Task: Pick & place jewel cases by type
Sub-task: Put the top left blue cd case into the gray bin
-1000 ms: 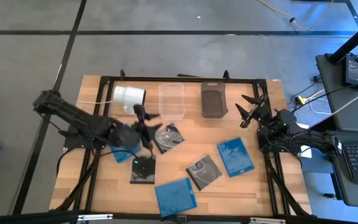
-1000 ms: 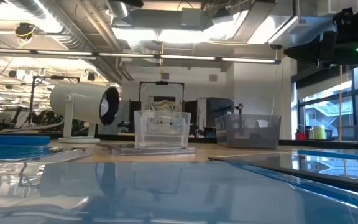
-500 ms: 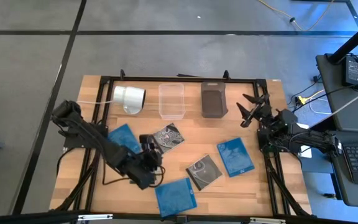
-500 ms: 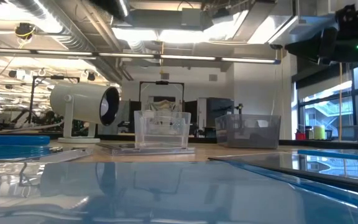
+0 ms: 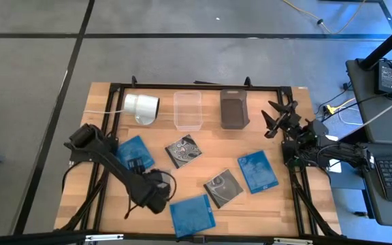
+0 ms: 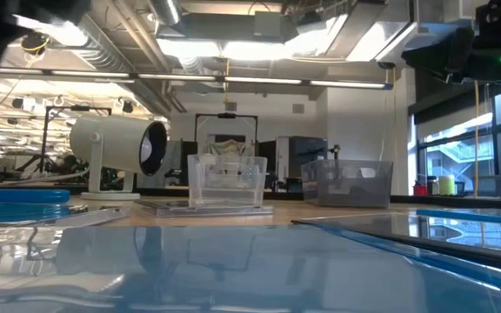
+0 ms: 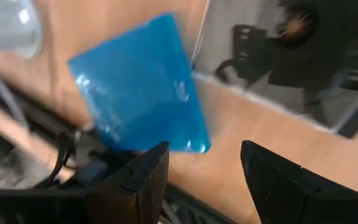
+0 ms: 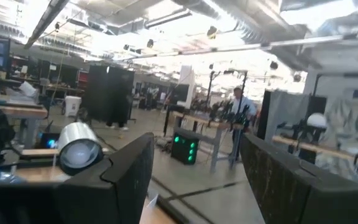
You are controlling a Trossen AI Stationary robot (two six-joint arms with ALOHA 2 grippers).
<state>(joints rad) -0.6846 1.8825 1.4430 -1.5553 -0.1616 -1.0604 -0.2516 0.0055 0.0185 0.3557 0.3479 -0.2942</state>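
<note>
Moved since a second ago: left claw (image 5: 154, 198), swung from beside the swirl-printed dark case (image 5: 184, 150) at mid-desk down toward the front edge. Now sits low between the left blue case (image 5: 135, 151) and the front blue case (image 5: 192, 214). Stands open in the left wrist view, fingers (image 7: 143, 177) apart with nothing between them and a blue case (image 7: 138, 93) lying flat just ahead; cannot tell which blue one.

Six jewel cases on show, all flat on the desk (image 5: 284, 211): three blue, counting the right-hand one (image 5: 257, 171), and two dark with swirls, the second (image 5: 223, 188) near the front. The sixth is a plain dark case, partly hidden under the left arm.

Nothing sorted yet, by the look of it: clear bin (image 5: 188, 109) and dark bin (image 5: 234, 109) side by side at the back, white cylinder (image 5: 141, 107) to their left.

Right claw (image 5: 278, 121) waiting open at the right edge.

Likely trouble: thin cases lying flush, so fingers may skate over one and shove it instead of pinching; front blue case close enough to the edge to be pushed off.
</note>
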